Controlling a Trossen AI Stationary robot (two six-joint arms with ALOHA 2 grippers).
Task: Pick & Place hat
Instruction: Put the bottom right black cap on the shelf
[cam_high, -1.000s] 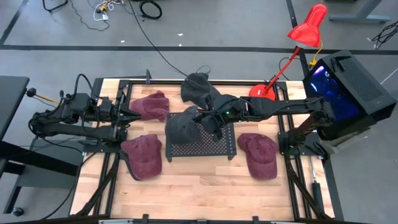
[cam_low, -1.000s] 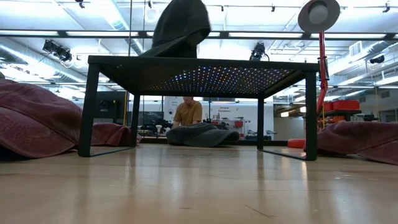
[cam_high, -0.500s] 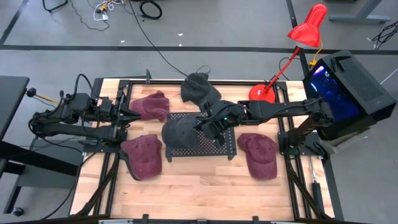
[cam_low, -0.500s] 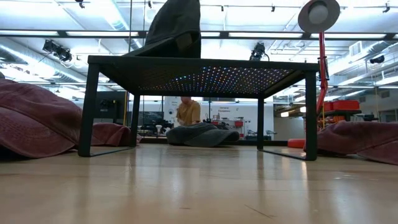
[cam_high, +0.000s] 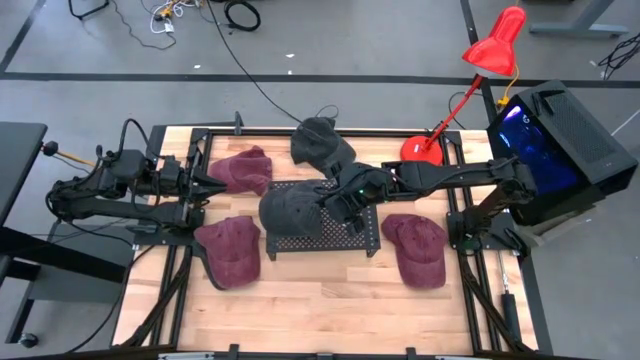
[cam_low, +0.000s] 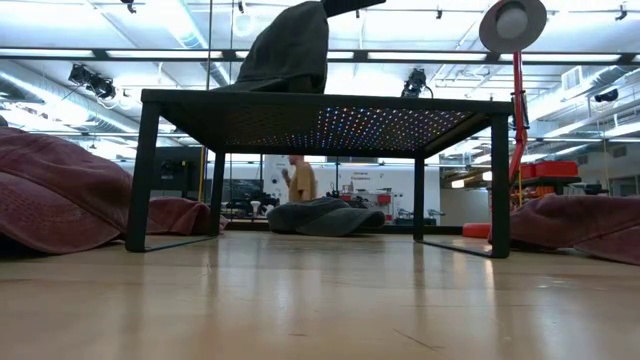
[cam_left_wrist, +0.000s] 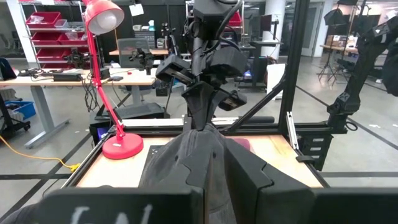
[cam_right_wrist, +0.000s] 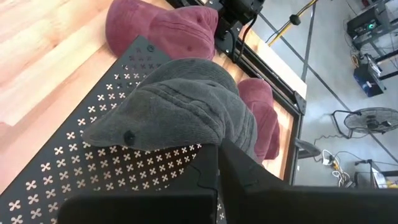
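A dark grey hat (cam_high: 288, 209) lies on the left half of a black perforated stand (cam_high: 340, 236) at the table's middle, its lower edge (cam_low: 250, 84) on the stand's top. My right gripper (cam_high: 333, 199) reaches in from the table's right and is shut on the hat's right side. My left gripper (cam_high: 218, 185) waits at the table's left, level, slightly open and holding nothing. A second grey hat (cam_high: 320, 145) lies behind the stand. Three maroon hats (cam_high: 243, 168), (cam_high: 230, 250), (cam_high: 415, 248) lie on the table around it. My right gripper pinches a bunched-up part of the grey hat's edge (cam_right_wrist: 231, 140) between its two fingers. The fingers (cam_left_wrist: 198, 79) slant down from above on the table's right. That end is held up in a peak (cam_low: 305, 25); the rest drapes leftward and rests on the stand.
A red desk lamp (cam_high: 470, 75) stands at the far right corner with its base (cam_high: 420, 148) on the table. A black box with a lit screen (cam_high: 555, 135) sits off the right edge. Bare wood lies along the near edge (cam_high: 320, 300).
My right gripper has tipped further downward and sunk slightly over the stand, staying shut on the hat. The grey hat, bunched up below the fingers a second ago, has spread out leftward over the stand's left half.
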